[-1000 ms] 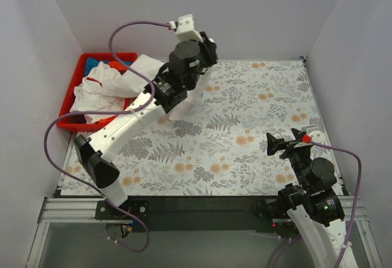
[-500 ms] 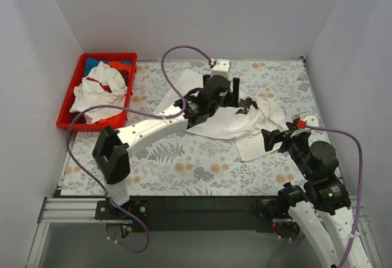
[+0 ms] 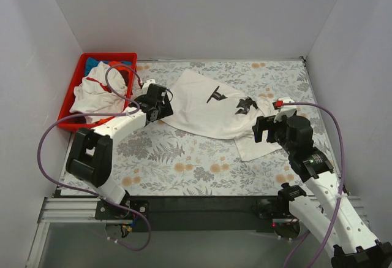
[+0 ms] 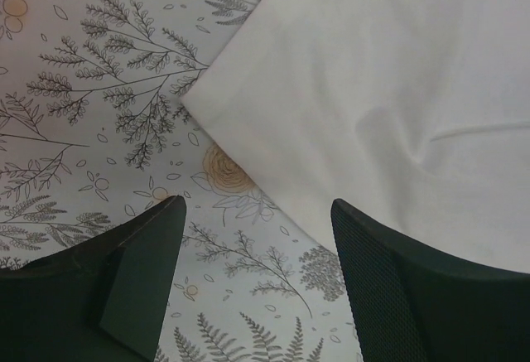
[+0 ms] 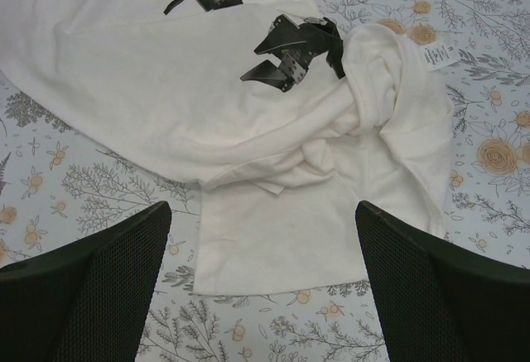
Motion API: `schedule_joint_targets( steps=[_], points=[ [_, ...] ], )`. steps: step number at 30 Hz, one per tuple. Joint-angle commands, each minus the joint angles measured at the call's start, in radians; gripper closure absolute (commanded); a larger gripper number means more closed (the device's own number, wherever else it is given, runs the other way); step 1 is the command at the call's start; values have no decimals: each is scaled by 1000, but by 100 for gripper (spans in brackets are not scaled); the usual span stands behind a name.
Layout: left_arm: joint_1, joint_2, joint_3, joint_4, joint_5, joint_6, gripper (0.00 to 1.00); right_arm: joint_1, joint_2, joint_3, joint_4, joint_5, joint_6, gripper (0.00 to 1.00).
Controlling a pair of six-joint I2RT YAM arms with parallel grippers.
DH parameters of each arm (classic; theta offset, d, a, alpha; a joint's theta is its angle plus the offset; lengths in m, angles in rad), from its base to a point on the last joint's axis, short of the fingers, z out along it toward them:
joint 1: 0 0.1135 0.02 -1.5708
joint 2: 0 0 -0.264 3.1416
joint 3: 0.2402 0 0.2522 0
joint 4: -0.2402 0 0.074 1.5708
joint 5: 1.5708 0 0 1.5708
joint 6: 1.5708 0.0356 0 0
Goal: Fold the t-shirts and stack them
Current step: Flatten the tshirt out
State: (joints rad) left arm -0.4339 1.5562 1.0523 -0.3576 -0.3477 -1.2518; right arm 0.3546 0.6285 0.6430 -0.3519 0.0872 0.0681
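Because folding wants a flat spread, the bench (image 3: 202, 164) carries the large white t-shirt (image 3: 205, 111) out in the open. Its left part lies smooth, while its right end is bunched and rumpled beside the black print. The other t-shirts (image 3: 92, 96), white with red trim, blue and orange-red, sit heaped in the red bin (image 3: 109, 56) at the far left corner, probably so each can be taken in turn. The left hand (image 4: 257, 213) hovers wide and empty over the shirt's left edge. The right hand (image 5: 263, 213), also wide and empty, faces the crumpled end, well placed to pull it straight.
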Motion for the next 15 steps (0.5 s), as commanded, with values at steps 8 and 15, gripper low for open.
schedule_joint_targets(
  steps=[8,15],
  points=[
    [72,225,144,-29,-11,34,31,-2,135,13,94,-18,33,2],
    [113,240,115,-20,-20,-49,34,-2,175,23,85,-3,65,2]
  ],
)
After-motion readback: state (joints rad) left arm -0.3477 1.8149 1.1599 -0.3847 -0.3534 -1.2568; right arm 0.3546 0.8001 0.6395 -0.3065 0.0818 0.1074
